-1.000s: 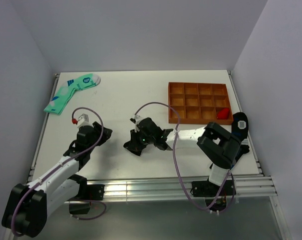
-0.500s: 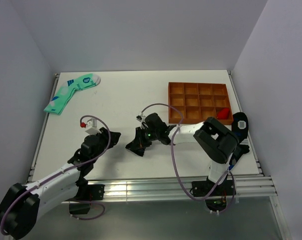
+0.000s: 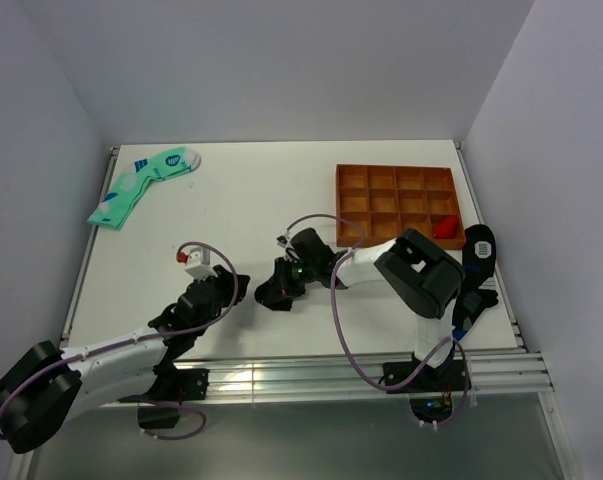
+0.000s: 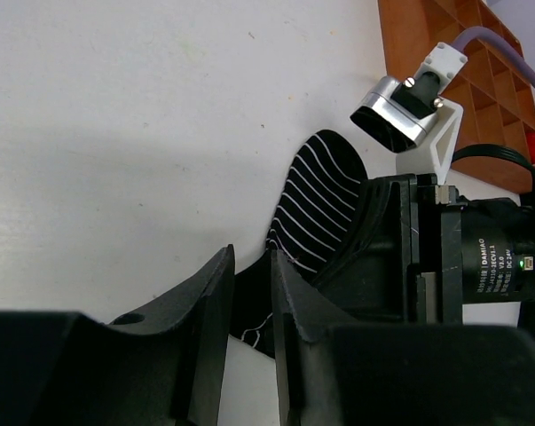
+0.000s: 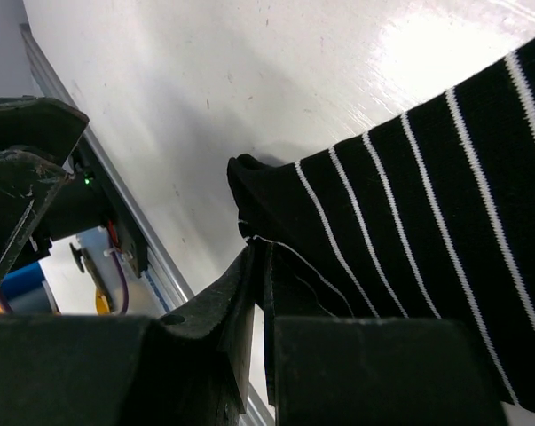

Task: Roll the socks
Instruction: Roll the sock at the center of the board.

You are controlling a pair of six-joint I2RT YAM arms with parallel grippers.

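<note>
Rolling barely begun (no roll visible): right pincer (image 5: 258, 266) clenched on the sock (image 4: 320, 200), left pincer (image 4: 252, 266) slightly parted, empty.

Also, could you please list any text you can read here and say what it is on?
"DAMIAO": on the right arm's motor housing.
"DC 24V": same housing.
Other print there is too small to read.
Marks on the mint-green sock: too small to read.
</note>
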